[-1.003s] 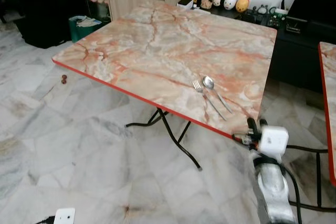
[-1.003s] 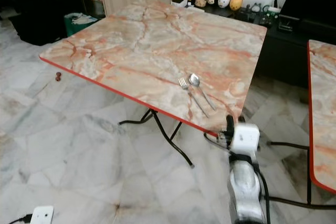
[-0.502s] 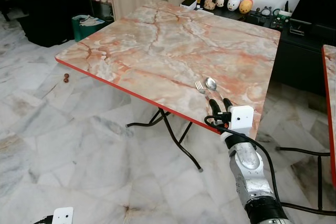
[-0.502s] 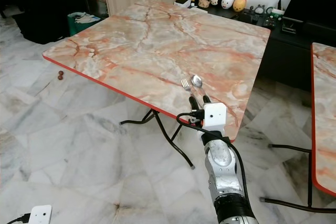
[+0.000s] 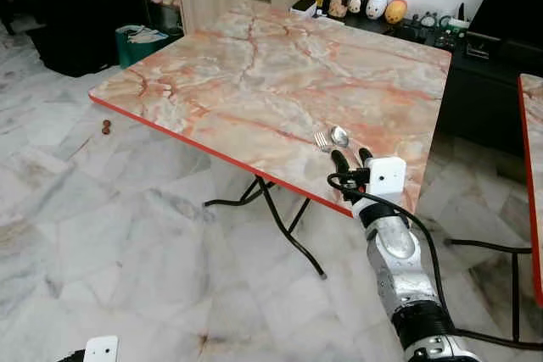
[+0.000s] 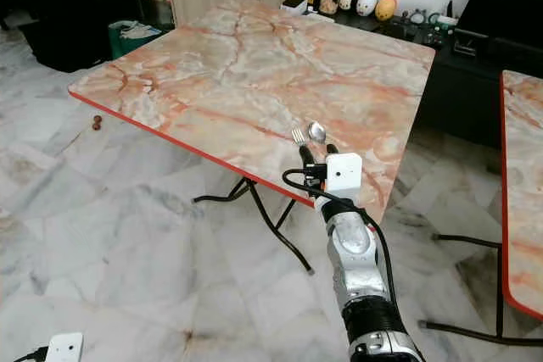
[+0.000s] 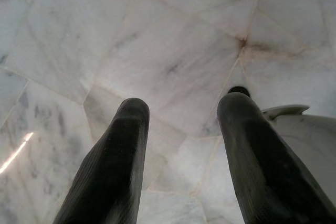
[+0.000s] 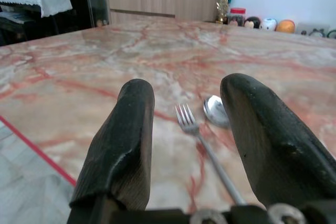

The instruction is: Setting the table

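**My arms right now**

My right arm (image 5: 399, 260) reaches forward and up, silver forearm extended, its gripper (image 5: 352, 158) with the two black fingers (image 8: 123, 140) spread apart. My left gripper (image 7: 181, 156) hangs low, pointing down, its fingers (image 7: 113, 166) also parted.

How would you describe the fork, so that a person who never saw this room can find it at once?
Find the marble-patterned table with the red edge, and go to its near edge, where the right gripper hovers with open fingers. Two pieces of cutlery lie there side by side. The fork is the one with tines, on the robot's left of the round-bowled spoon.
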